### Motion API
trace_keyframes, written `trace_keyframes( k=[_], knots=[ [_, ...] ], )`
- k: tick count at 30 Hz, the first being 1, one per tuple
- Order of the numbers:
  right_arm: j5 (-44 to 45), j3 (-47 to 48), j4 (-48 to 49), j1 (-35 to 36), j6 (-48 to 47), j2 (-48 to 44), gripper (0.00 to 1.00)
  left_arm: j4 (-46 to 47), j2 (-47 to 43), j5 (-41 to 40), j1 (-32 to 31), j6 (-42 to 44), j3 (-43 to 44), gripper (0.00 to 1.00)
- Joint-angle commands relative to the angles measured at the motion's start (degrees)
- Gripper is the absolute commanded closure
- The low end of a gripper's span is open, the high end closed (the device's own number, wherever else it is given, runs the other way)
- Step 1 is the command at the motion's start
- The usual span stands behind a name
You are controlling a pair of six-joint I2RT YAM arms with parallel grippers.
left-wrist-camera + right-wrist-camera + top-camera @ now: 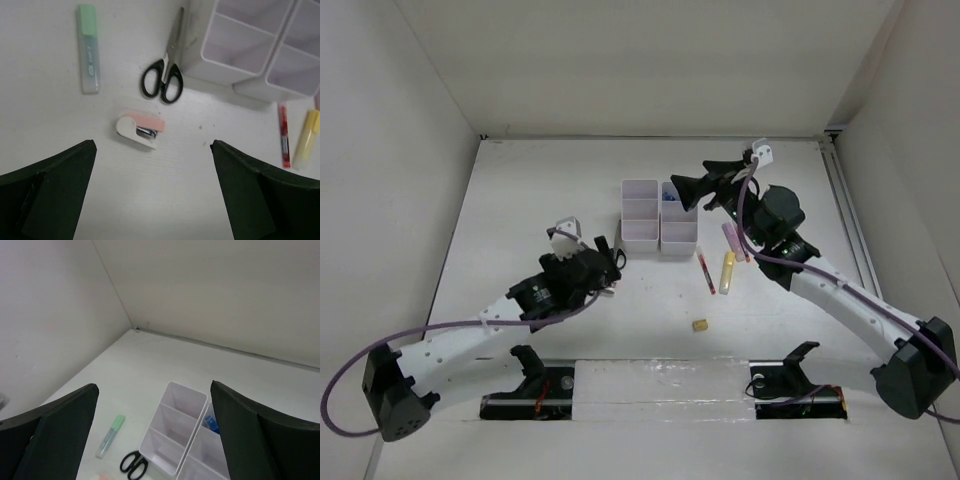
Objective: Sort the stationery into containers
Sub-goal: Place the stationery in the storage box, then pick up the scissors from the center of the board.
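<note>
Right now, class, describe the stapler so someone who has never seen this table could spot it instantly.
Find the white organisers. Beside their corner lie black-handled scissors; just below them in the left wrist view lies the stapler. It alone is stubby, white with a pink top.

White arms (460, 343) — dark fingers (45, 200), purple cables (420, 331).
</note>
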Motion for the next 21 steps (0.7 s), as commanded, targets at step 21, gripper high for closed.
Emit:
trace_keyframes(
  k=[21],
  knots=[
    [-6.58, -10.08, -8.89, 3.51, 5.84, -20.89, 0.00, -2.29, 27.12, 25.95, 26.75, 26.00, 19.04, 0.09]
  ],
)
